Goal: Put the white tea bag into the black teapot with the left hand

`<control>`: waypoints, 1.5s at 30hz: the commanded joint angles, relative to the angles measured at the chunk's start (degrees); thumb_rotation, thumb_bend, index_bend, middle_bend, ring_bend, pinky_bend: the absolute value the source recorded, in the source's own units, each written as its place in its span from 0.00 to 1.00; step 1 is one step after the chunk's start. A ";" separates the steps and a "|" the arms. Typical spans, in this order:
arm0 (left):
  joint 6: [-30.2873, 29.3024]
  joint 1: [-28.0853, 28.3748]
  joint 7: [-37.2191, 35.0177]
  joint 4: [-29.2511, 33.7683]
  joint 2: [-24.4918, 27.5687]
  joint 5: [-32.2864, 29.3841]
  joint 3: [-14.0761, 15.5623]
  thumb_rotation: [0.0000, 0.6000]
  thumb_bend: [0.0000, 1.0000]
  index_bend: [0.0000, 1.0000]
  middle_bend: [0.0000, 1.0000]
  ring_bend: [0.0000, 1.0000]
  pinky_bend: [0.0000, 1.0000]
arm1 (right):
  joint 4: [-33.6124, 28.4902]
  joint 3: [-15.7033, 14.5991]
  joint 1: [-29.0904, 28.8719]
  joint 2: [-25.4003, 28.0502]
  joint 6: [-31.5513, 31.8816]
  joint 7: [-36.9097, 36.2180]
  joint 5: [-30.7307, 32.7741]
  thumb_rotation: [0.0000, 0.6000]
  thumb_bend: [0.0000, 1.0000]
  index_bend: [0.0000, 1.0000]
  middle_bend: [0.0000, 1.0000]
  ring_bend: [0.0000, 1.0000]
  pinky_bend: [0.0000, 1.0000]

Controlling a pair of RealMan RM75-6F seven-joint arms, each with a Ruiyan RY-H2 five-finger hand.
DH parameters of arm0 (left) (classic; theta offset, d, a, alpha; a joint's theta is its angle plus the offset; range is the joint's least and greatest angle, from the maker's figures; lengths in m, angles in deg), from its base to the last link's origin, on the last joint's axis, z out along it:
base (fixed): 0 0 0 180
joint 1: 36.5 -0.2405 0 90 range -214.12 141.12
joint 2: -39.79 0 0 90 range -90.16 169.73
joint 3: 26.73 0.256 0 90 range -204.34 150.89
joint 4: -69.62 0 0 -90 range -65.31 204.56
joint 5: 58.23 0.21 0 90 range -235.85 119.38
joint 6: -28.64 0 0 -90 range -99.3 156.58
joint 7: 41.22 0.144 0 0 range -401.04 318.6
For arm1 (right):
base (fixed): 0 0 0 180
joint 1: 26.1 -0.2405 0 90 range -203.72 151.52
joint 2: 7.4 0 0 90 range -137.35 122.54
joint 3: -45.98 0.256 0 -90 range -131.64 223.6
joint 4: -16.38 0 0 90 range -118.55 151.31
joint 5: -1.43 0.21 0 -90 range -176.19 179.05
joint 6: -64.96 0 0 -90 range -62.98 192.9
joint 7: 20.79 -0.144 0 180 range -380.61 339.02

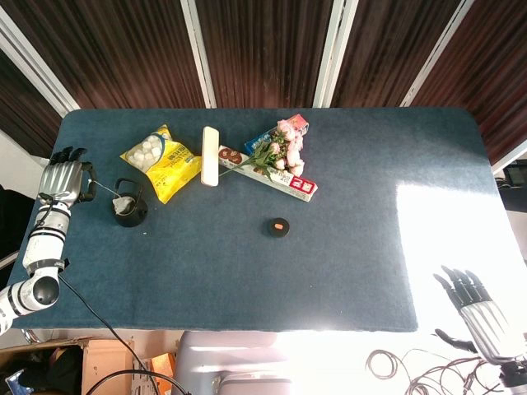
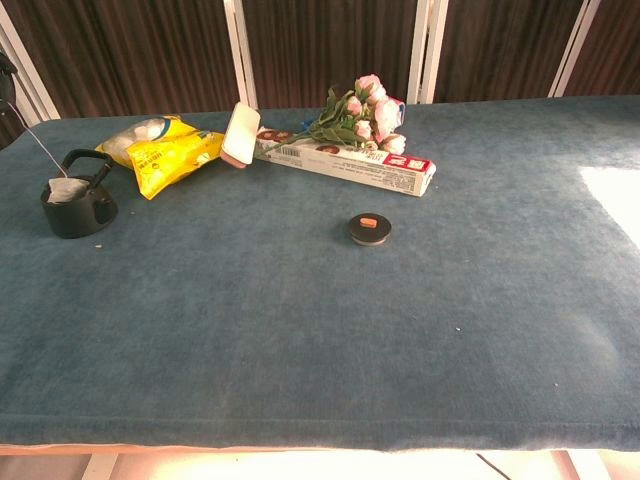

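The black teapot (image 1: 130, 211) (image 2: 76, 207) stands near the table's left edge with its handle up. The white tea bag (image 1: 122, 202) (image 2: 62, 190) lies at the pot's mouth, on the left rim. Its thin string runs up and left to my left hand (image 1: 64, 177), which pinches the string just inside the table's left edge. The chest view leaves most of this hand out of frame. My right hand (image 1: 482, 314) hangs with its fingers spread and empty, over the table's near right corner.
The teapot's round lid (image 1: 279, 226) (image 2: 369, 229) lies mid-table. Behind the pot lie a yellow snack bag (image 1: 163, 160) (image 2: 160, 145), a white case (image 1: 211, 155), a long box (image 1: 268, 174) and pink flowers (image 1: 284, 148). Cables (image 1: 403, 366) lie on the floor at the lower right.
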 commanded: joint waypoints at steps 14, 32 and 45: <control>-4.98 -5.35 -2.79 4.54 -1.62 11.30 6.31 1.00 0.48 0.64 0.13 0.00 0.09 | 0.31 -0.22 0.14 0.10 0.30 -0.45 -0.70 1.00 0.11 0.00 0.00 0.00 0.00; -0.76 -6.74 -1.21 0.48 -5.11 11.53 9.28 1.00 0.17 0.21 0.07 0.00 0.09 | 0.42 -0.44 0.28 0.08 0.65 -0.50 -1.35 1.00 0.11 0.00 0.00 0.00 0.00; -3.74 -7.57 -5.15 0.98 -5.05 16.88 7.82 1.00 0.31 0.21 0.00 0.00 0.09 | 0.48 -0.57 0.35 0.09 0.79 -0.54 -1.65 1.00 0.11 0.00 0.00 0.00 0.00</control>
